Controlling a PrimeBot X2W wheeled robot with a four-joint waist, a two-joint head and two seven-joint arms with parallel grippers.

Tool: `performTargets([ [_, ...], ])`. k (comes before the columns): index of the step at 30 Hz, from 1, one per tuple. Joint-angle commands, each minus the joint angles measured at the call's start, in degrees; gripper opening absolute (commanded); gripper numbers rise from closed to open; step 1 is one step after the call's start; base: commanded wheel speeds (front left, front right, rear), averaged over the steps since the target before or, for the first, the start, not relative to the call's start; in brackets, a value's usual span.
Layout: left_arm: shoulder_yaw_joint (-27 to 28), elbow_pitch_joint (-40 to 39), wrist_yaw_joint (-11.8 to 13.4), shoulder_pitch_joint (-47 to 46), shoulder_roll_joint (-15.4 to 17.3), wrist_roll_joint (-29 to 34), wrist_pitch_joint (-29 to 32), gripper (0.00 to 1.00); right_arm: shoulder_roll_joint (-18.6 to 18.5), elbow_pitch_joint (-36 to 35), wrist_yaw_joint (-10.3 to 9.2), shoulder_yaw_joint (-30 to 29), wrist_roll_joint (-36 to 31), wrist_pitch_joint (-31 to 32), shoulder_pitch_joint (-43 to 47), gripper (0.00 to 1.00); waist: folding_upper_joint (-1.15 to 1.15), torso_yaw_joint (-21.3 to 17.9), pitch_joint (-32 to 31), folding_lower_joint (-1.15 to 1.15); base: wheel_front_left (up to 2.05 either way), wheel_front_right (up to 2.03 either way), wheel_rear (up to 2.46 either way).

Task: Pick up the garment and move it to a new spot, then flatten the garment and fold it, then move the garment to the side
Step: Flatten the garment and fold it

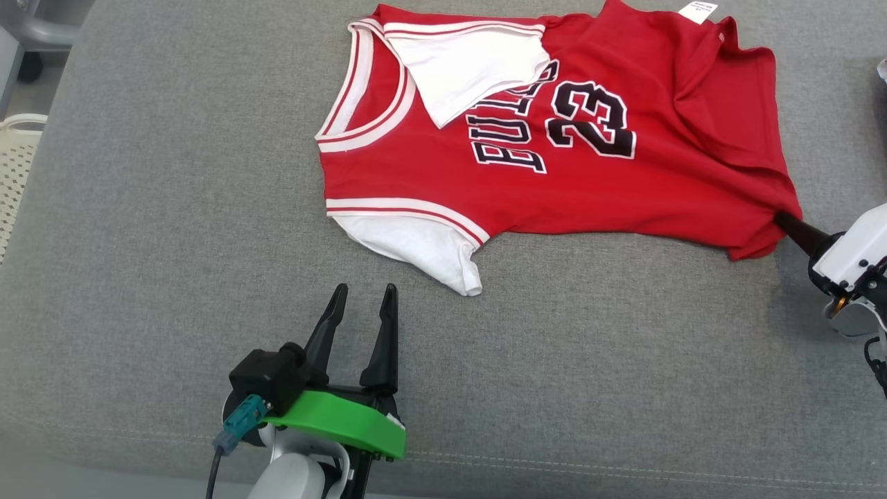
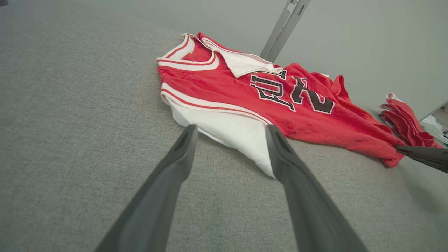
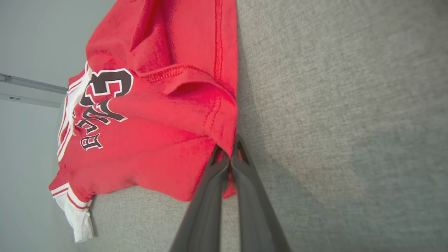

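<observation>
The garment [image 1: 554, 138] is a red jersey with white sleeves and a black "23", lying crumpled on the grey cushion [image 1: 173, 242]. My right gripper [image 1: 782, 220] comes in from the right edge and is shut on the jersey's lower hem corner. In the right wrist view the two fingers [image 3: 229, 159] pinch the red hem of the garment [image 3: 157, 115]. My left gripper [image 1: 364, 294] stands open just short of the white sleeve, touching nothing. In the left wrist view the open left gripper [image 2: 231, 131] frames the white sleeve of the garment [image 2: 238, 101].
More red fabric [image 2: 406, 122] lies at the cushion's far right in the left wrist view. A pale perforated basket [image 1: 14, 173] sits off the cushion's left edge. A grey metal post [image 2: 283, 29] rises behind the cushion. Bare cushion spreads left and in front of the jersey.
</observation>
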Motion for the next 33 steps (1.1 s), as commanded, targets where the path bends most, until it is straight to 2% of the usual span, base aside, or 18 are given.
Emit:
performTargets([
  [1,0.0,0.0,0.0,-0.8,0.4,0.1,-0.2,1.00,-0.2,-0.4,0.00,-0.1,0.4,1.6,1.0,0.00,0.00,-0.5,0.0,0.00,0.00,0.00,0.00],
  [4,-0.2,0.2,-0.1,-1.0,0.4,0.0,-0.2,1.00,0.5,-2.4,0.00,-1.3,4.3,9.0,1.4,0.00,0.00,-0.6,0.0,0.00,0.00,0.00,0.00],
  [8,0.1,0.1,0.1,-1.0,0.6,-0.2,-0.3,1.00,-1.3,-7.4,0.00,-3.4,5.5,14.8,3.2,0.00,0.00,-0.6,0.0,0.00,0.00,0.00,0.00],
  [13,0.4,0.2,0.3,-0.6,0.7,-0.6,-0.3,1.00,-1.9,-11.9,0.00,-7.8,3.3,17.8,4.9,0.00,0.00,-0.8,-0.3,0.00,0.00,0.00,0.00],
  [18,0.1,0.6,-0.1,-1.3,0.6,-1.0,0.0,1.00,-0.3,-11.4,0.00,-9.6,-4.7,16.5,5.8,0.00,0.00,-1.4,-0.2,0.00,0.00,0.00,0.00],
  [19,0.0,0.7,-0.4,-1.5,0.6,-1.2,0.2,1.00,0.0,-10.9,0.00,-9.9,-6.7,15.4,5.7,0.33,0.00,-1.5,-0.1,0.00,0.00,0.00,0.00],
  [20,0.0,1.0,-0.5,-1.7,0.5,-1.5,0.4,1.00,0.6,-10.5,0.00,-10.2,-8.3,14.4,5.5,0.76,0.00,-1.6,-0.1,0.00,0.00,0.00,0.00],
  [21,-0.1,1.4,-0.6,-2.0,0.5,-1.7,0.6,1.00,1.2,-10.2,0.00,-10.6,-9.5,13.5,5.1,1.00,0.00,-1.7,-0.1,0.00,0.00,0.00,0.00],
  [26,0.1,6.0,-1.2,-4.6,1.4,-2.0,2.2,1.00,2.4,-11.0,0.00,-11.2,-10.9,9.9,4.0,1.00,0.00,-3.3,-0.6,0.00,0.00,0.00,0.00],
  [30,0.5,12.4,-1.5,-7.1,1.8,-2.5,3.1,1.00,2.7,-14.7,0.00,-11.6,-7.9,7.8,4.2,1.00,0.00,-5.5,-1.2,0.00,0.00,0.00,0.00],
  [33,0.7,17.6,-1.8,-8.9,2.2,-2.4,3.1,1.00,3.5,-19.5,0.00,-11.4,-2.8,6.1,4.7,1.00,0.00,-7.1,-1.5,0.00,0.00,0.00,0.00],
])
